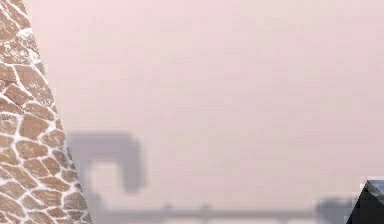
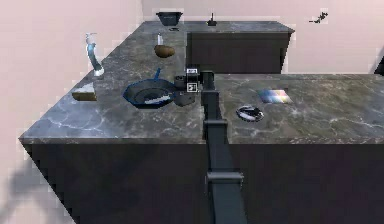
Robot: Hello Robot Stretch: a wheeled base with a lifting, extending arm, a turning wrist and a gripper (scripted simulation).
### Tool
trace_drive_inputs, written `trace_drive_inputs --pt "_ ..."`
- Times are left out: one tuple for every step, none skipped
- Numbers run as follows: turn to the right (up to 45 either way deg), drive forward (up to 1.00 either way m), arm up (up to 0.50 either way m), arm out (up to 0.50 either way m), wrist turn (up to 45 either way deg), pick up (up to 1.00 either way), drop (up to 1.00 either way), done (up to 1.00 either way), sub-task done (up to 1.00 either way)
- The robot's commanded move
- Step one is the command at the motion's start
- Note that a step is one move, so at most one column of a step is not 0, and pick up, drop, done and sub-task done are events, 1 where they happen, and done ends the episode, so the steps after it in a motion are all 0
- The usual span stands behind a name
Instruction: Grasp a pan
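Arm side view: my arm runs as a dark bar up from the bottom edge, over the front edge of a dark marbled L-shaped tabletop. At its far end are the two white squares, and just left of them my gripper. I can't tell the state of the fingers from this. The pan, dark with a bluish inside, lies flat on the tabletop just left of the gripper, handle toward the back of the tabletop. I can't tell whether the fingers touch it, or whether the gripper holds anything, since the pan sits on the surface right at the gripper's far end.

Other stuff on the tabletop:
- A small tan block sits near the left edge, beside the pan.
- A clear curved glassy thing stands behind the block.
- A brownish bowl is farther back.
- A dark bowl-shaped item sits at the far end.
- A small upright thing is right of that, too small to name.
- Right of my arm are a small round dish and a flat pale-blue item.

Forward view: a pale pink wall, a stone-patterned wall on the left, and a dark corner at the bottom right.
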Motion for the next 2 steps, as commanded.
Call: trace_drive_inputs --pt "0.0 0.00 0.10 0.00 0.0 0.00 0.00 0.00 0.00" --pt "0.0 0.00 0.00 0.00 0.0 0.00 0.00 1.00 0.00"
